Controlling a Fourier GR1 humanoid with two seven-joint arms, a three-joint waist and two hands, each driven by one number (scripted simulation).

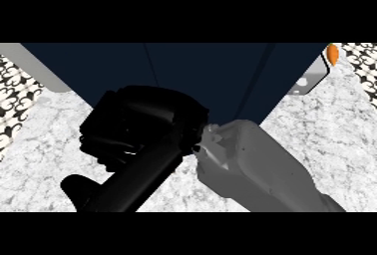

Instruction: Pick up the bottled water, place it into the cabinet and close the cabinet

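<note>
A dark navy cabinet (221,69) fills the top middle of the head view, with thin seams running down its front. My right hand (140,127) is a large black mass raised close to the view, in front of the cabinet's lower left part. Its grey forearm (258,164) comes in from the lower right. A black part of the hand stretches down to the lower left. The bottled water does not show; the hand may hide it. I cannot make out whether the cabinet front is open or closed. My left hand is out of the picture.
The speckled white counter (44,149) lies on both sides of the arm. A pale grey panel (37,67) slants at the cabinet's upper left. A white object (313,74) and an orange one sit at the upper right. Patterned floor tiles line both edges.
</note>
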